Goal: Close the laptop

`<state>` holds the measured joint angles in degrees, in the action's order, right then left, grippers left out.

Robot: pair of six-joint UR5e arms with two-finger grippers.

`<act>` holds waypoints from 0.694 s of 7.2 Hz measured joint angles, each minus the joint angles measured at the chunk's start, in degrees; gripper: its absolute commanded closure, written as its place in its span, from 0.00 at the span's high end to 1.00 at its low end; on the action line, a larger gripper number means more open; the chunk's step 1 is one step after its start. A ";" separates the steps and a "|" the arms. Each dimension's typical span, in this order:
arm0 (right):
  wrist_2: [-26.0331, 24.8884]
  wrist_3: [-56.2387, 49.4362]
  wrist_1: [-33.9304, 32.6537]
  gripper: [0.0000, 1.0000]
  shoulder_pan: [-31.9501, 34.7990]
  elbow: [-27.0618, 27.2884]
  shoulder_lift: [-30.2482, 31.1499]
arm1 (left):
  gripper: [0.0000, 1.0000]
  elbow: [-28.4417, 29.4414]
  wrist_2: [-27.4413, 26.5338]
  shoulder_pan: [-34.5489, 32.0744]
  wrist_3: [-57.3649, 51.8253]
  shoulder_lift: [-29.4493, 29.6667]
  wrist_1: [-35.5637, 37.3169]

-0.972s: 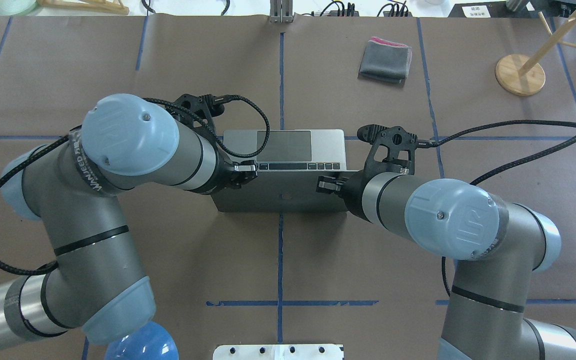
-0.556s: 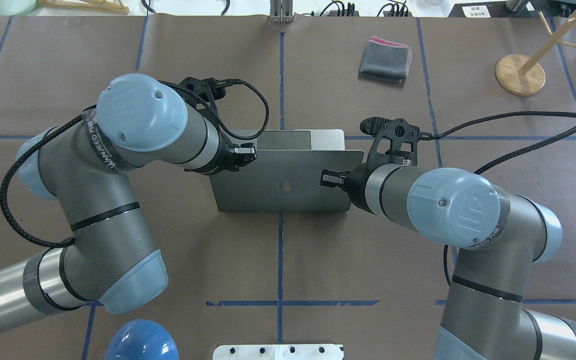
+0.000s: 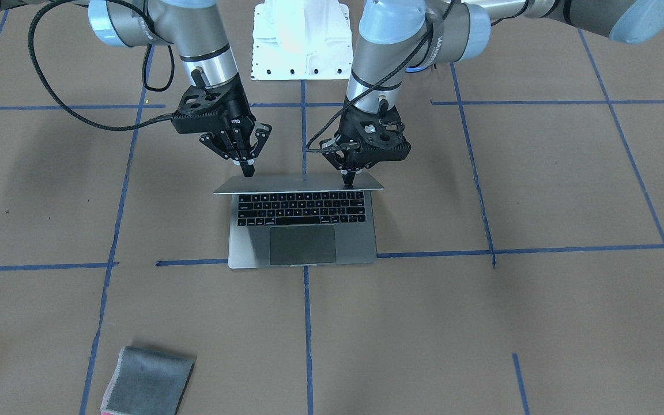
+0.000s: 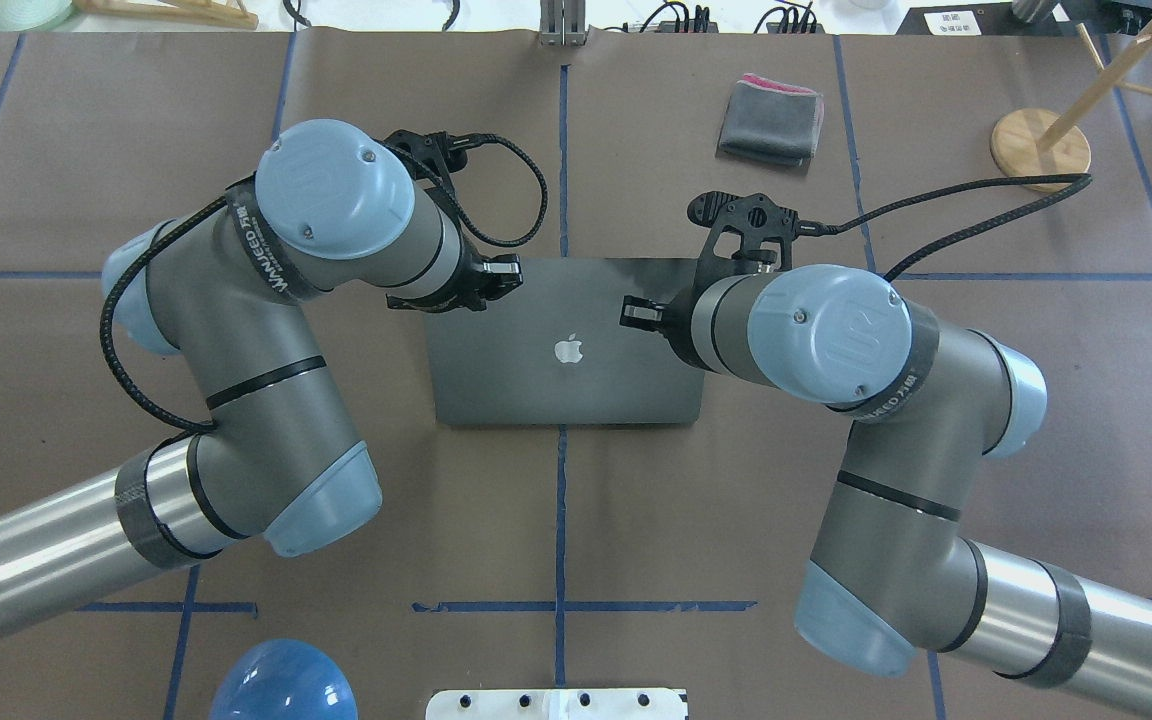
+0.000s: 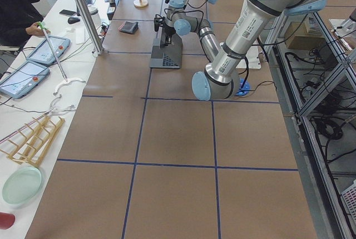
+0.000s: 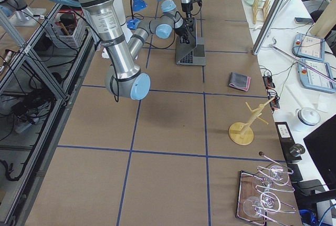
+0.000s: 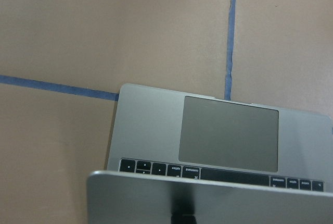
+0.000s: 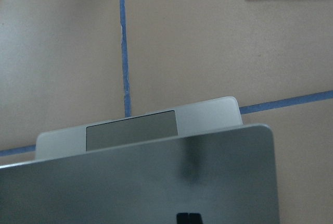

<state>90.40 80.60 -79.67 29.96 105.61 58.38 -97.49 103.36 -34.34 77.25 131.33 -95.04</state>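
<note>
Laptop [image 4: 566,345] lies mid-tabletop [image 4: 736,520], its lid tilted forward over the keyboard [image 3: 301,208]. From your side you can see the keys and trackpad. The left end effector [image 3: 348,183] and right end effector [image 3: 246,170], fingers pinched together on nothing, touch the lid near its free edge, one towards each corner. A grey cloth [image 4: 771,120] lies well apart from the laptop, towards you.

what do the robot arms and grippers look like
The left arm and right arm are grey metal tubes with pale blue joint caps, black rings and white-lettered bands. Black braided cables run to the wrists. The left gripper and right gripper are black, two-fingered.
</note>
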 measured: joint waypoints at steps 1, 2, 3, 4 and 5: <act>1.32 -0.11 0.38 0.00 1.12 -3.29 -2.12 | 0.00 1.63 0.00 -0.03 0.01 0.16 -1.39; 2.36 -0.14 1.77 0.00 2.08 -6.43 -3.62 | 0.00 2.91 0.00 -0.03 0.01 0.20 -2.43; 3.50 -0.14 3.79 0.00 3.07 -9.30 -4.36 | 0.00 3.87 0.00 -0.03 0.01 0.22 -3.00; 4.38 -0.34 5.11 0.00 3.84 -11.60 -4.95 | 0.00 4.81 0.00 -0.03 0.01 0.26 -3.66; 4.85 -0.77 5.65 0.00 4.31 -13.53 -5.71 | 0.00 6.06 0.00 -0.03 0.01 0.33 -5.01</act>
<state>95.25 79.83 -74.02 34.27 92.08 52.67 -91.43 103.36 -34.36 77.26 131.66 -100.05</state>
